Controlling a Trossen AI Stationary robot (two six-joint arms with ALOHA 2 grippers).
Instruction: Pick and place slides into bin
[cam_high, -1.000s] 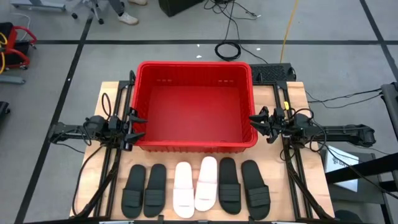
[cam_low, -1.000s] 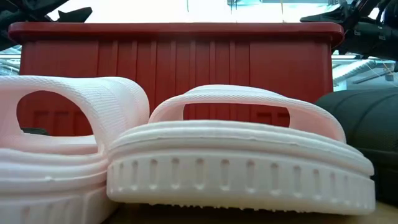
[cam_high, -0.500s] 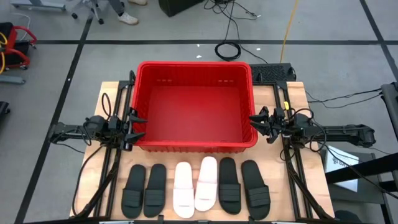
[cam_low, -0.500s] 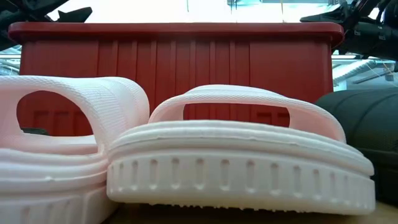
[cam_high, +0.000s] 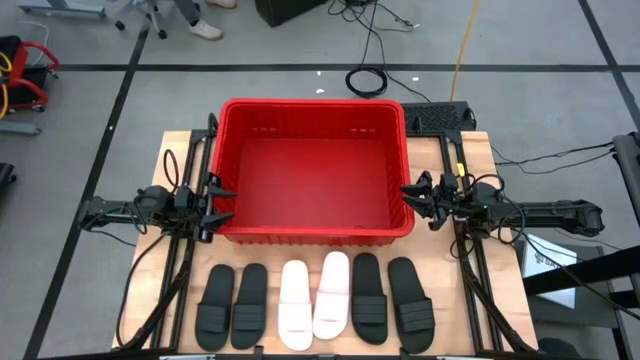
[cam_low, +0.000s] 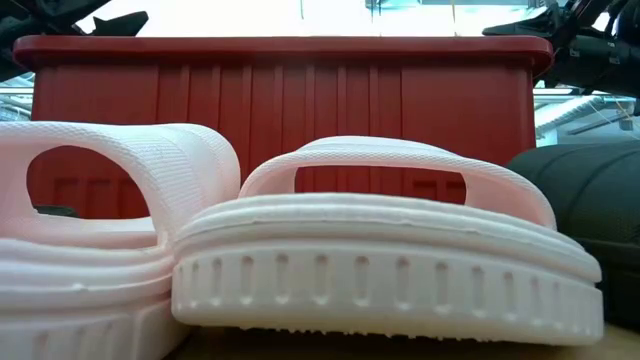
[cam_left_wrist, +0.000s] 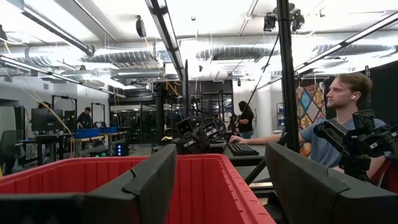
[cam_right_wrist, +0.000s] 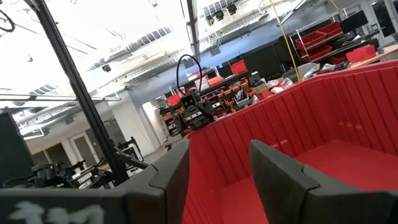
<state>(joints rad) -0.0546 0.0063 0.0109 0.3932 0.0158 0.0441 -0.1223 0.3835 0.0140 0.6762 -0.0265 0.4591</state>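
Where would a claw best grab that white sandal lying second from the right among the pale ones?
Probably by the wide strap of the white slide, coming straight down from above. The strap arches clear of the sole, leaving a gap for a finger, and black slides crowd its side.

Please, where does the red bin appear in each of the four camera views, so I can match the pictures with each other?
High view: the bin fills the table's middle, behind the row of slides.
Low view: its red wall spans the background behind the white slides.
Left wrist view: its rim lies just past the left gripper.
Right wrist view: its ribbed inner wall fills the right part.
Shared landmark: the bin's thick red rim.
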